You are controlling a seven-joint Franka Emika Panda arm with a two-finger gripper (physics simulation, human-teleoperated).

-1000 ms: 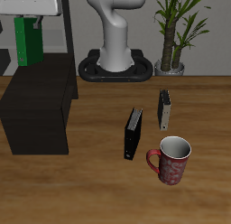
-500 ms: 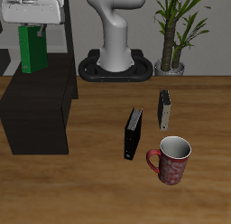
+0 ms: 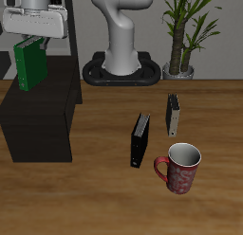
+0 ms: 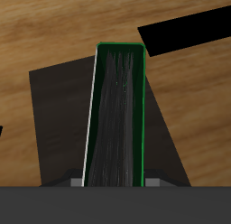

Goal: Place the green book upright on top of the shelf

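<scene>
The green book [image 3: 30, 66] hangs upright in my gripper [image 3: 34, 40], which is shut on its upper edge. The book's lower edge is over the flat top of the dark brown-black shelf [image 3: 43, 120], close to it; I cannot tell whether it touches. In the wrist view the green book [image 4: 115, 119] runs straight away from the gripper [image 4: 117, 182], with its dark grey page edges between the green covers, and the dark top of the shelf [image 4: 54, 119] lies beneath it. Grey fingertips [image 4: 79, 182] show at either side of the book.
A black book [image 3: 140, 139] and a grey book [image 3: 174, 114] stand on the wooden table, with a red mug [image 3: 180, 168] nearer the front edge. The robot base [image 3: 121, 63] and a potted plant [image 3: 185, 35] stand at the back.
My gripper has moved down with the green book still in it, bringing the book's lower edge close to the shelf top. Nothing else has moved.
</scene>
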